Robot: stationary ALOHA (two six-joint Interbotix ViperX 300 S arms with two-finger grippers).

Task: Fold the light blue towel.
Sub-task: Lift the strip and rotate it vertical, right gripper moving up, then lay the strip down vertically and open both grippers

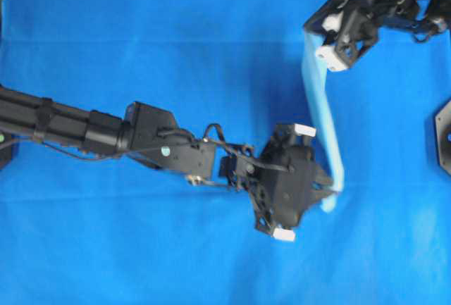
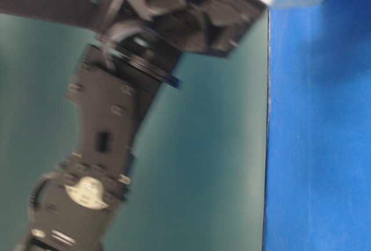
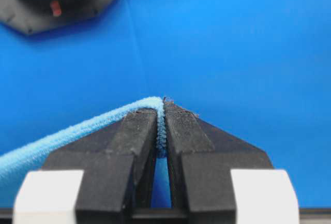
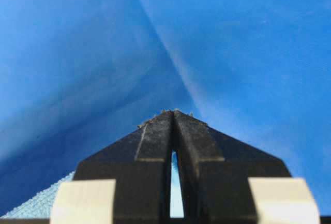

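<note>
Both hands are clamped tight here; the left hand (image 1: pixel 331 187) sits low and right of centre in the overhead view, pinching one end of the light blue towel (image 1: pixel 320 115); the right hand (image 1: pixel 320 37) is up at the top right, gripping the other end; between them the towel runs as a narrow pale band, lifted above the royal-blue table covering (image 1: pixel 141 37) that drapes the surface; from the left wrist camera the black fingers (image 3: pixel 135 131) are pressed together with the towel's fuzzy edge (image 3: pixel 161 125) squeezed in the seam, and the cloth trails away to the lower left; from the right wrist camera the fingers (image 4: pixel 155 136) are likewise pressed close, a sliver of pale blue showing in the slit and a bit of textured towel (image 4: pixel 41 203) at the bottom left corner; the table-level view is filled by a blurred arm (image 2: pixel 104 123) close up, with only a strip of blue covering at the right.
</note>
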